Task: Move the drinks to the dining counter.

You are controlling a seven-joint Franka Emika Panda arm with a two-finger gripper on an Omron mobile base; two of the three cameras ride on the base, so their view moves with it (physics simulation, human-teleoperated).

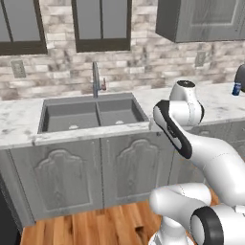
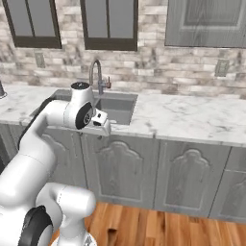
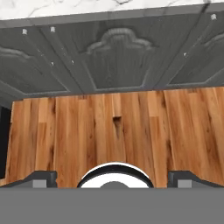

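**Marble worktop, arm folded before the sink**

Marble worktop (image 1: 19, 124) spans grey cabinets (image 1: 62, 177), with a double sink (image 1: 91, 115) and tap (image 1: 95, 79). Blue soda can (image 1: 236, 89) stands far right, near the brick wall. Gripper (image 3: 113, 178) faces the wooden floor (image 3: 109, 131), jaws fully spread, holding nothing.

Arm is folding up in front of the sink (image 1: 91, 115) cabinet, elbow raised level with the worktop edge, hand pointing downward toward the floor, gripper (image 3: 112, 177) jaws standing wide apart and holding nothing.
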